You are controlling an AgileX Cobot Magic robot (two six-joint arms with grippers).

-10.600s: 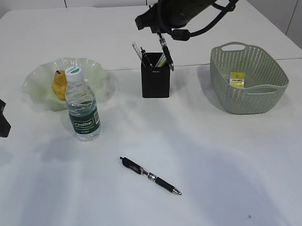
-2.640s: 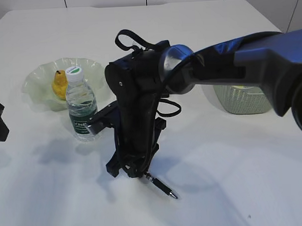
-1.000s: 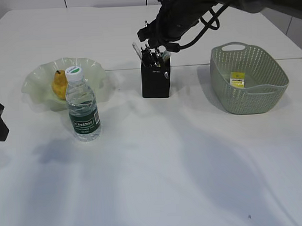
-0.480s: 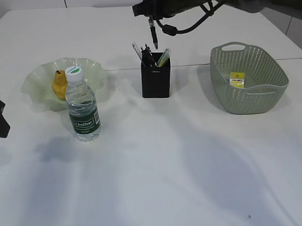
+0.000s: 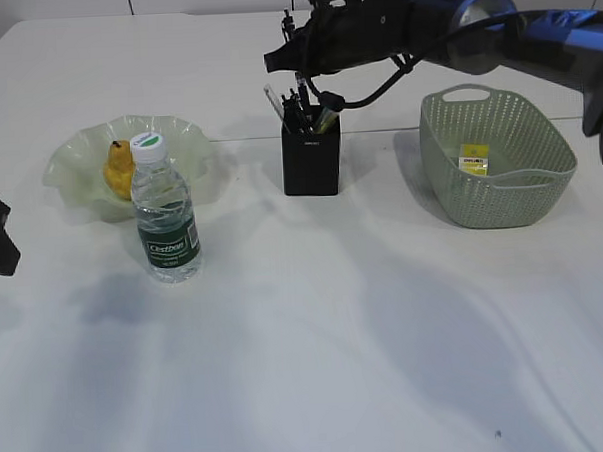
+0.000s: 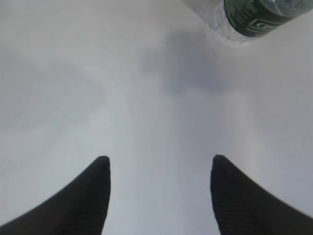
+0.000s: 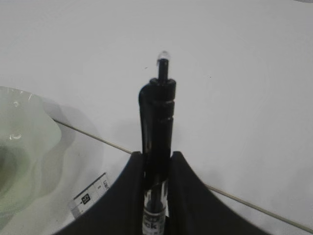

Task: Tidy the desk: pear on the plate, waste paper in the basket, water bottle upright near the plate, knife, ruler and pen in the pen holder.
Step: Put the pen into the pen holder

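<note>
My right gripper [image 5: 292,58] hangs over the black pen holder [image 5: 311,168], shut on the black pen [image 7: 157,117]. The pen's clicker end sticks out past the fingertips, and its lower end reaches down among the things standing in the holder. A white ruler [image 7: 90,197] leans out of the holder; I cannot single out the knife. The yellow pear [image 5: 117,167] lies on the glass plate [image 5: 188,141]. The water bottle [image 5: 166,220] stands upright in front of the plate. My left gripper [image 6: 160,159] is open over bare table at the left edge.
A green basket [image 5: 540,181] stands at the right, with a small yellow-and-white patch [image 5: 473,159] inside; I cannot tell whether that is the waste paper. The bottle's base [image 6: 254,17] shows at the top right of the left wrist view.
The right gripper has come down from above the holder with the pen, whose lower end now sits among the holder's contents. The left gripper has not moved.
</note>
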